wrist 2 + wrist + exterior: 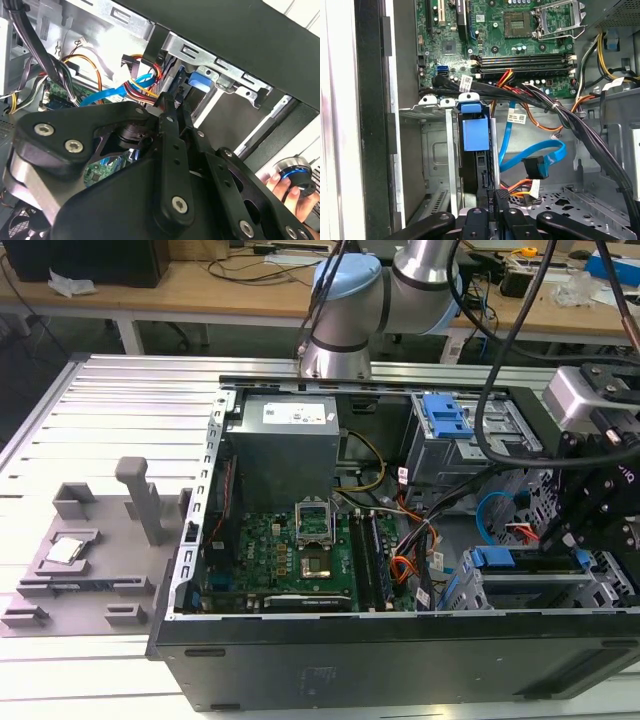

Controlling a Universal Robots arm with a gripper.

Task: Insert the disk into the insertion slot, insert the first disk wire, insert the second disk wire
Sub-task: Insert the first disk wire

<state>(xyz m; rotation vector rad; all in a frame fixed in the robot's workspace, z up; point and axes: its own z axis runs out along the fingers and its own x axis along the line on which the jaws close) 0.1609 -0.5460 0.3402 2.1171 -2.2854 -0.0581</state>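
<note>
Gripper (495, 194): narrow, apparently pinched on the black plug of the first disk wire (519, 186), which has red, orange and yellow leads.
Position: hard against the disk's rear edge, where a plug would mate.
Disk (475, 134): seated in the insertion slot (434, 150), blue carrier tab outward.
Blue data cable (546, 151): loose beside the disk, its plug free.
Hand (286, 191): outside the case, on a round controller.
</note>
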